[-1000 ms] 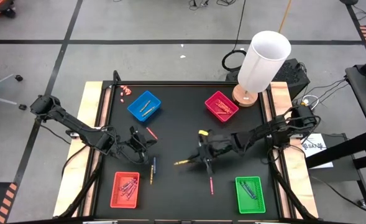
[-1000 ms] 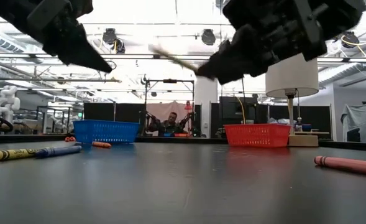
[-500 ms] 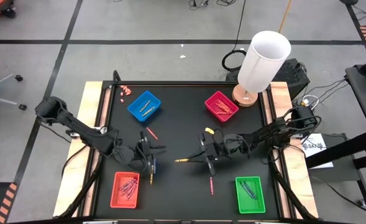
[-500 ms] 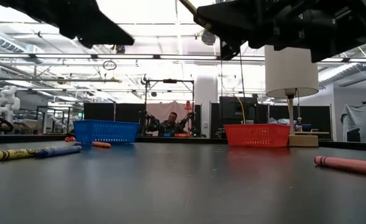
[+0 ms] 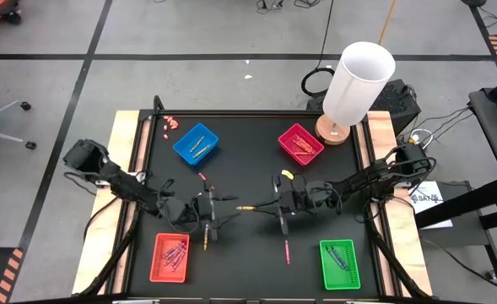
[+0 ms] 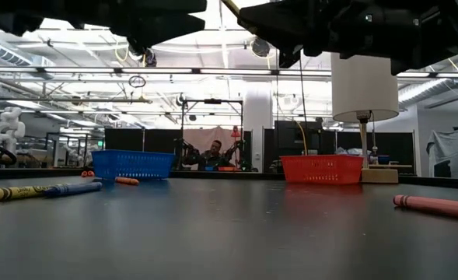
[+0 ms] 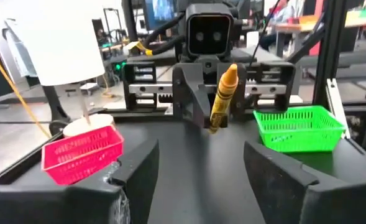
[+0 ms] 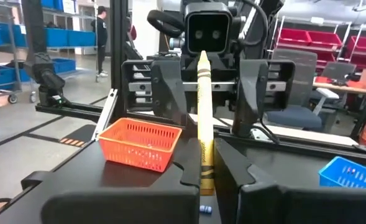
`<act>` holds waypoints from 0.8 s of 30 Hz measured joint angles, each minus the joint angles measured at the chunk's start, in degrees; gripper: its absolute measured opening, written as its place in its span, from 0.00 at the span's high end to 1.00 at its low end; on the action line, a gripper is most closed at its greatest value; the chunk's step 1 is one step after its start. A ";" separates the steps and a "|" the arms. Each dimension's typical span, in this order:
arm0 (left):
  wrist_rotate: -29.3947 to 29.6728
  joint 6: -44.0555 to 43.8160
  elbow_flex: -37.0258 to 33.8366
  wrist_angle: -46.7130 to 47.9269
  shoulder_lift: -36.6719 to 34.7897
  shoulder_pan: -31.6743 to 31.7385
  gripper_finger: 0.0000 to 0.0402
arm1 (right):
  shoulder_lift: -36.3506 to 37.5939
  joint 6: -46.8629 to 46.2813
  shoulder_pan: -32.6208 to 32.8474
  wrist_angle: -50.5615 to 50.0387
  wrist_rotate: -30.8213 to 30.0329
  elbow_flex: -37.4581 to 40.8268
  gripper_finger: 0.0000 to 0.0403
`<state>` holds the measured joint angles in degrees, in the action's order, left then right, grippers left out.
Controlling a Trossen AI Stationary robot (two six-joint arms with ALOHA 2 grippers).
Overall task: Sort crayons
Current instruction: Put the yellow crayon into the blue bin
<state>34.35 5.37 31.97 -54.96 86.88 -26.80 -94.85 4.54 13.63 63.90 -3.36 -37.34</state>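
Observation:
My right gripper (image 5: 272, 207) is shut on a yellow crayon (image 5: 250, 207) above the middle of the black table; the crayon's tip points toward the table's left. My left gripper (image 5: 220, 211) is open and empty. It faces the right gripper a short way off the tip and shows in the right wrist view (image 8: 204, 81) behind the crayon (image 8: 203, 124). The left wrist view shows the crayon (image 7: 223, 93) in the right gripper. Loose crayons lie flat on the table: a red one (image 5: 202, 179), a blue and a yellow one (image 5: 206, 238), a pink one (image 5: 286, 251). My right gripper pinches the yellow crayon by its rear end (image 8: 204, 171) between its two fingers. The crayon lies along the fingers and sticks out forward past them, toward the table's left. It is lifted clear of the table, roughly level.
Four trays stand on the table: blue (image 5: 196, 143) far left, magenta (image 5: 300, 143) far right, red (image 5: 170, 257) near left, green (image 5: 340, 263) near right, each with crayons. A white lamp (image 5: 358, 84) stands at the far right corner. Tiny pink bits (image 5: 170, 122) lie far left.
My left gripper has gone toward the table's right and near edge, toward the right gripper, and now faces the crayon's tip. My right gripper has risen and turned, so the held crayon's tip has swung from slanting toward the near edge to pointing straight at the left gripper.

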 joint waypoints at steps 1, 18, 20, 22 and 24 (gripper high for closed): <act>-0.04 0.18 0.00 -1.69 0.83 0.14 0.42 | 0.00 0.13 0.00 0.16 0.02 0.00 0.99; -7.47 7.17 3.78 -21.08 12.48 2.57 0.52 | 0.00 0.57 0.00 0.10 0.13 0.00 0.99; -7.58 7.59 4.51 -21.15 12.84 2.58 0.54 | 0.00 0.67 0.00 0.04 0.13 0.00 0.99; -7.58 7.60 4.72 -20.98 12.91 2.58 0.55 | 0.00 0.67 0.00 -0.05 0.13 0.00 0.99; -7.58 7.62 4.74 -20.93 12.91 2.58 0.56 | 0.00 0.69 0.00 -0.09 0.13 0.00 0.99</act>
<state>26.76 12.99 36.71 -75.90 99.79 -24.23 -94.85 5.23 13.63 63.81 -3.22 -37.34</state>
